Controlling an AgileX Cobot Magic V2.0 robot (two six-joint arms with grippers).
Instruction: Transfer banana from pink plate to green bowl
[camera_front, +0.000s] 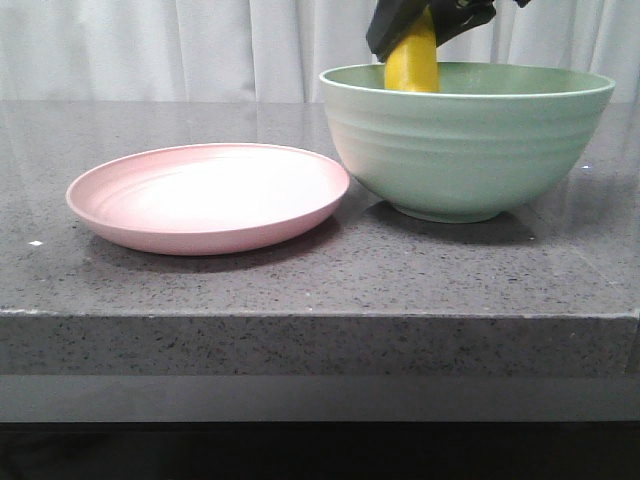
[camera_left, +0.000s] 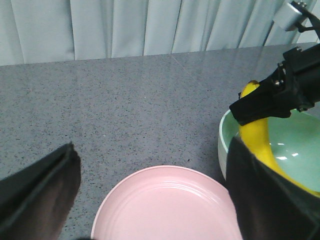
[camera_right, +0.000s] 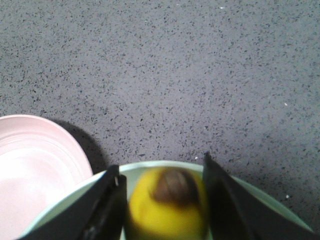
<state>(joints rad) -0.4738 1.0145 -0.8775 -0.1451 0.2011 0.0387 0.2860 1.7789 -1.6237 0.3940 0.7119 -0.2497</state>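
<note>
Toward the left of the speckled grey stone counter (camera_front: 300, 290), near its front edge, sits the wide, shallow, matte pale pink plate (camera_front: 208, 196), bare, and the left pincer (camera_left: 150, 200) hangs above it with its two dark fingers spread wide apart, gripping nothing. Just right of the plate stands the deep, ridged, mint-green bowl (camera_front: 466, 140). Over the bowl's left half, the right pincer (camera_right: 162, 200) is clenched on the smooth, bright yellow, curved banana (camera_front: 412, 60), which hangs upright with its lower end below the rim.

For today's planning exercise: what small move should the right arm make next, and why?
Probably lower a little, then open. The right gripper holds the banana upright over the green bowl, its lower end already below the rim, and the pink plate is bare.
</note>
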